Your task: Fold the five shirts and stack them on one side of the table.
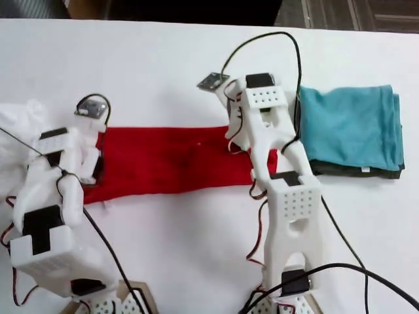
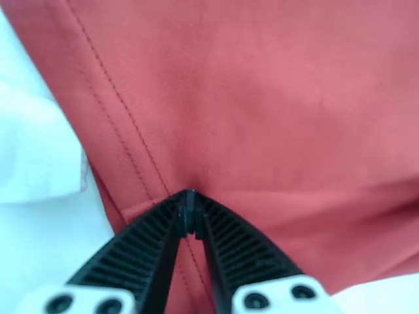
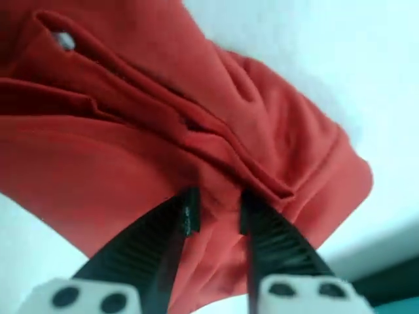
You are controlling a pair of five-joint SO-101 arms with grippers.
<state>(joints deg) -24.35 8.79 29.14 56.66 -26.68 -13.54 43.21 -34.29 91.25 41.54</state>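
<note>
Red shirt (image 1: 163,160): lies as a long narrow band across the middle of the table (image 1: 163,59), running from one arm to the other. It is already folded lengthwise, so a crosswise fold looks like the step in hand.
Left gripper (image 2: 188,212): jaws pressed together on the band's left end, just beside the stitched hem, pinching the cloth.
Right gripper (image 3: 216,216): at the opposite end, jaws slightly apart with a thick bunch of layers wedged between them. It appears clamped on them.
Reason for the double hold: gripping both ends probably keeps the band flat and lets one end be carried over the other.
Stack: a folded teal shirt (image 1: 350,124) rests on a dark shirt (image 1: 353,172) at the table's right side, marking the stacking place.
White cloth (image 1: 16,127): heaped at the left edge, apparently unfolded.
</note>
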